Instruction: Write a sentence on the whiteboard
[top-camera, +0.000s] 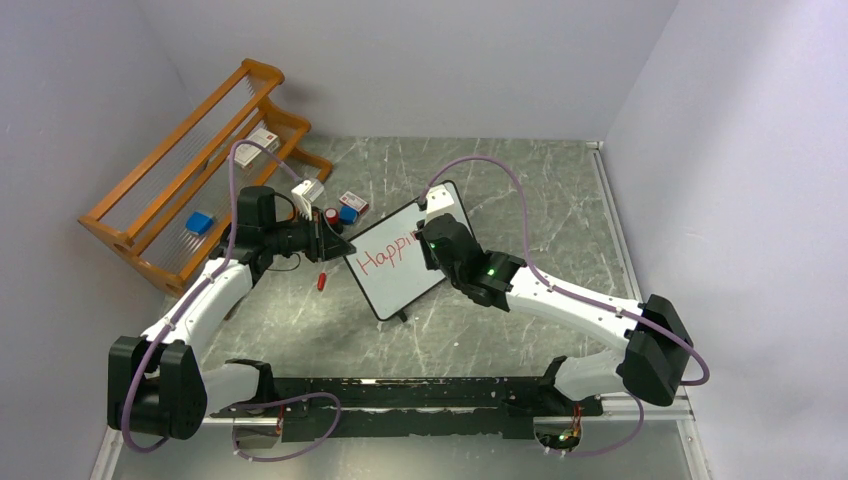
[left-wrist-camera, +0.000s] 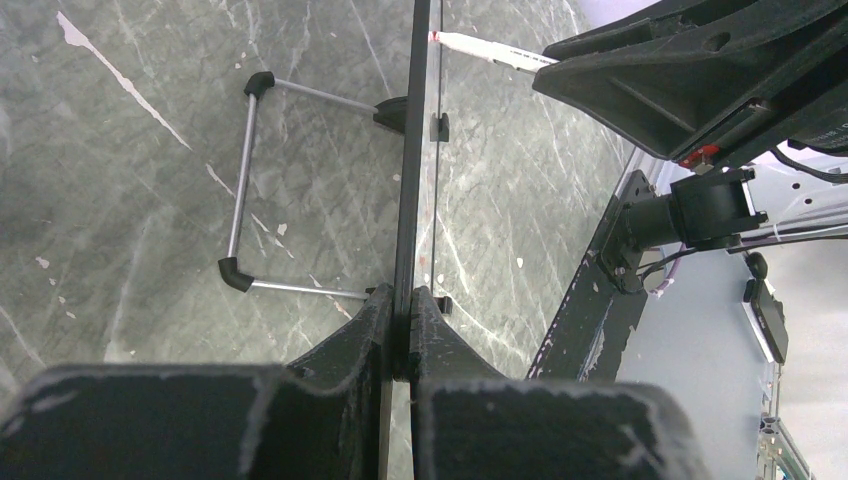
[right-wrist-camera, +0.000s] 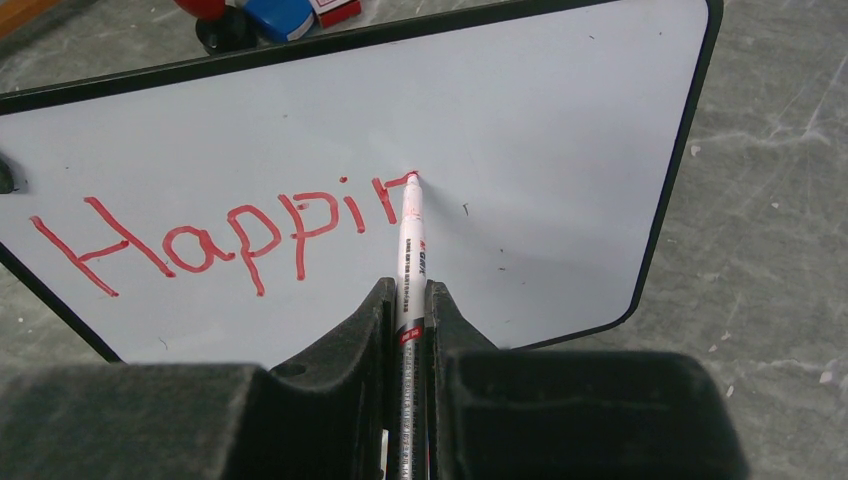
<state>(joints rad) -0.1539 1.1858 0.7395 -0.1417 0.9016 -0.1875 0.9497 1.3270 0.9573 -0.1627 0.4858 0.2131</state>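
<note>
on the grey-green marbled table, the left gripper is pinched on the edge of the whiteboard, which stands tilted mid-table, and the right gripper is clamped on a marker whose tip touches the board at the end of red lettering reading "happi" plus a half-formed letter. from above the right arm hides the last letters, and the left wrist sees the board only edge-on. a red cap lies beside the board, small boxes behind it, a wooden rack far left, pale lilac walls around.
</note>
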